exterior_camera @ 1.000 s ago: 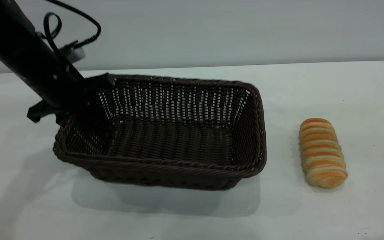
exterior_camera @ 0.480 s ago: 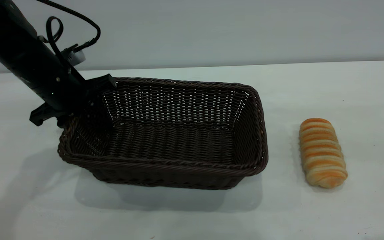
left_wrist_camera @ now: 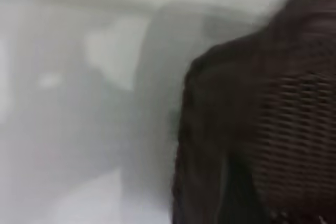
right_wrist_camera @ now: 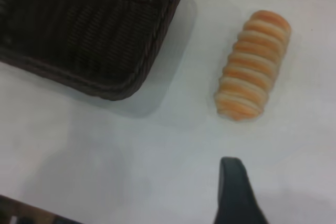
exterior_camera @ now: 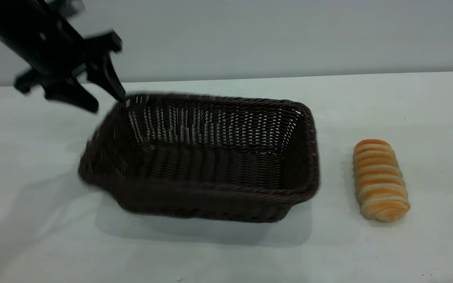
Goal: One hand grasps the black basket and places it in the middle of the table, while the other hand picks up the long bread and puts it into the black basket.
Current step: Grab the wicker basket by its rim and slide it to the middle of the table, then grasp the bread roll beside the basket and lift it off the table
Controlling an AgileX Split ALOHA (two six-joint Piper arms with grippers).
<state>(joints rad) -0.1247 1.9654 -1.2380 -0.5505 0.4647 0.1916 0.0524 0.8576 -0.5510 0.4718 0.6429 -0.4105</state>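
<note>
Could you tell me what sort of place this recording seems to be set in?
Probably a robot test bench, not a kitchen: a bare white table, a plain grey wall, and just the black basket, the long bread and the open left gripper.

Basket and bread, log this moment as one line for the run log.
left tool: open, raised above basket's left end | basket: on table, empty | bread: on table, right of basket, untouched | right tool: above table near bread
</note>
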